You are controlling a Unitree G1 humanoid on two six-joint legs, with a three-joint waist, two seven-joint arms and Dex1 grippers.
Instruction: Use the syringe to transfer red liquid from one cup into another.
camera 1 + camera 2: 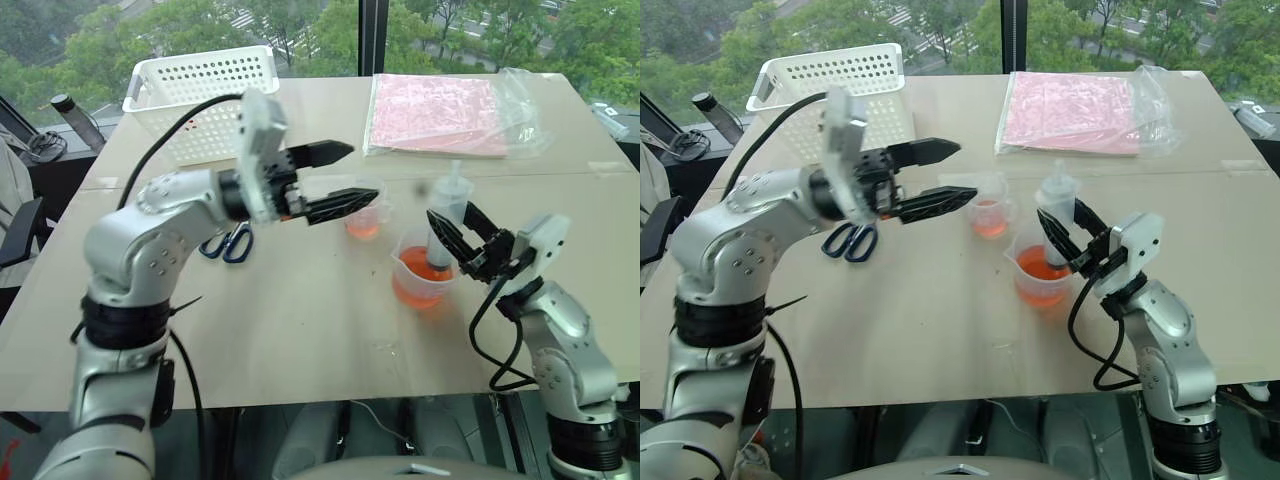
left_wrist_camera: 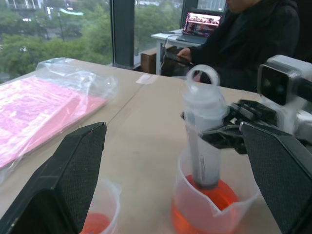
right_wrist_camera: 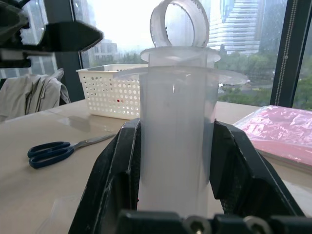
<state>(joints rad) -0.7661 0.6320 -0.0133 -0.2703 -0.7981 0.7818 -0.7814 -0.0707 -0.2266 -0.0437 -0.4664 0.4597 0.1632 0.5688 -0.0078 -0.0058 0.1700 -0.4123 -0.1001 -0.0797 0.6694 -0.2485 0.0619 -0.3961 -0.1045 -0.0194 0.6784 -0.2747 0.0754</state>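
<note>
Left gripper (image 1: 333, 180) agape and level, right gripper (image 1: 455, 228) clamped

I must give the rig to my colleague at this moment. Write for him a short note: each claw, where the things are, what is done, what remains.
Right claw: shut on the syringe, upright, tip in the beaker of red liquid.
Left claw: open, empty, above the table beside the small cup.
Done: syringe set in the beaker; some red liquid is already in the small cup.
Left: pull the plunger, carry the syringe to the small cup, empty it.
</note>
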